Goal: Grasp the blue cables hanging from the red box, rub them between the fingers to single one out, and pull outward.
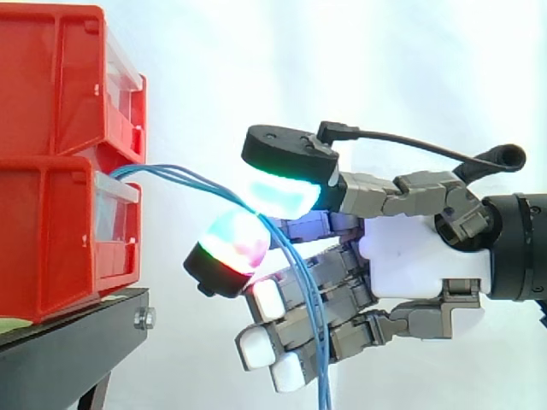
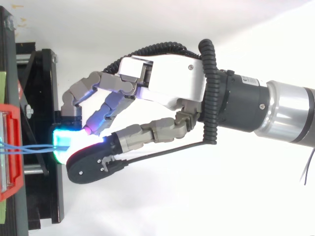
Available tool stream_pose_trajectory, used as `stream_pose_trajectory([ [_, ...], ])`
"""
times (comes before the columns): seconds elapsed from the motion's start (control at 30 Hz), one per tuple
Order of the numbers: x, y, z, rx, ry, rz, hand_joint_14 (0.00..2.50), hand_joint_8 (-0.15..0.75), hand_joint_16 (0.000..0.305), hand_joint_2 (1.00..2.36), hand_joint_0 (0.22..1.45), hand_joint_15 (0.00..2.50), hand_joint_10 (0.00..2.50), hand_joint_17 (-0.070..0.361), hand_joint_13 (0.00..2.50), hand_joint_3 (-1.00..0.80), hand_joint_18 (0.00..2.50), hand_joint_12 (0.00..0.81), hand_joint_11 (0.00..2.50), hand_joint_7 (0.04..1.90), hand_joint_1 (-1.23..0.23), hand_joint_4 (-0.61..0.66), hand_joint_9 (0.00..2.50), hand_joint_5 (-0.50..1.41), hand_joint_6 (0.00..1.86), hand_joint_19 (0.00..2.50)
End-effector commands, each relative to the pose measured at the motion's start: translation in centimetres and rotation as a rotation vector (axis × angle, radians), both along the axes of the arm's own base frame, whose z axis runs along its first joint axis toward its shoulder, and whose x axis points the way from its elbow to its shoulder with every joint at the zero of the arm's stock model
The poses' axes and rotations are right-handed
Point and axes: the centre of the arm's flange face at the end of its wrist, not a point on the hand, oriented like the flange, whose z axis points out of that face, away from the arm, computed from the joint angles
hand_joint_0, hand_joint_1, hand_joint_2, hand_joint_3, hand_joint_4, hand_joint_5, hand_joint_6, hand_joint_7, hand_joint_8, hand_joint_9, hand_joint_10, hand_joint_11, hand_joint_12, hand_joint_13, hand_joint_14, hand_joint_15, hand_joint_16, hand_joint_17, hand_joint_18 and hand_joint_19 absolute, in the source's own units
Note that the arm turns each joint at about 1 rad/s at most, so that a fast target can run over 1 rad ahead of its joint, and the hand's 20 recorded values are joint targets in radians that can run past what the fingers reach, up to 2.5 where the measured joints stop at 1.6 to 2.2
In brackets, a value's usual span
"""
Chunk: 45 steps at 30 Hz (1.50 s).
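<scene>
Hand (image 1: 419, 265): two glowing pads (image 1: 282, 195) pinching the blue cables (image 1: 184, 175), its other fingers half-curled below.
Risk, as judged: several strands look clamped together, so an outward pull could drag the whole bundle; a slack pinch could let them all slip.
Cables: thin, several strands, arching from the pads to the red box (image 1: 51, 239) beyond; loose ends hang beneath the hand.

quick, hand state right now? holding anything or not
Hand: shut on the blue cables, pinched between two glowing pads.
</scene>
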Motion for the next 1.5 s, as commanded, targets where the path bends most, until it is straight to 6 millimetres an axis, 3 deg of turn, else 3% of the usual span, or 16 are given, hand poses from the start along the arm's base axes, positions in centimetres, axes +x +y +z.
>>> stream_pose_trajectory([
  [0.0,0.00,-0.12,0.00,0.000,0.000,-0.002,0.02,0.296,0.059,1.02,0.61,0.57,0.02,0.132,0.94,-0.19,0.77,0.400,0.74,0.96,-0.74,0.02,1.04,-0.15,0.89,0.57],
  [0.17,0.00,0.00,0.00,0.000,0.000,0.000,0.02,0.266,0.054,1.02,0.64,0.58,0.02,0.122,0.90,-0.13,0.74,0.375,0.74,0.96,-0.82,-0.08,0.98,-0.16,0.91,0.58],
  [0.3,0.00,0.00,0.00,0.000,0.000,0.000,0.02,0.244,0.052,1.02,0.74,0.55,0.02,0.116,0.88,-0.27,0.74,0.359,0.72,1.02,-0.93,-0.20,0.95,-0.17,0.91,0.53],
  [0.37,0.00,0.00,0.00,0.000,0.000,0.000,0.02,0.241,0.051,1.01,0.78,0.54,0.02,0.115,0.88,-0.32,0.75,0.356,0.71,1.10,-0.94,-0.21,0.95,-0.17,0.92,0.52],
  [0.57,0.00,-0.12,0.00,0.000,0.000,-0.002,0.02,0.232,0.050,1.01,0.80,0.53,0.02,0.113,0.88,-0.42,0.75,0.356,0.71,1.04,-0.92,-0.24,0.95,-0.17,0.92,0.52],
  [0.67,0.00,0.00,0.00,0.000,0.000,0.000,0.02,0.232,0.050,1.00,0.80,0.54,0.02,0.113,0.88,-0.44,0.76,0.352,0.71,1.01,-0.92,-0.22,0.95,-0.18,0.93,0.52],
  [0.9,0.03,-0.02,0.07,0.000,-0.002,-0.003,0.02,0.243,0.050,1.00,0.72,0.55,0.02,0.113,0.90,-0.50,0.77,0.353,0.72,0.91,-0.91,-0.05,0.98,-0.16,0.90,0.52],
  [1.2,-0.01,-0.13,0.00,0.000,0.000,-0.003,0.02,0.264,0.054,1.00,0.55,0.58,0.02,0.121,0.93,-0.50,0.78,0.375,0.73,0.92,-0.80,0.01,1.02,-0.15,0.89,0.57],
  [1.47,0.01,-0.12,-0.12,0.000,0.001,-0.002,0.02,0.280,0.058,1.00,0.50,0.59,0.02,0.130,0.94,-0.50,0.79,0.392,0.72,0.87,-0.74,0.05,1.03,-0.16,0.86,0.58],
])
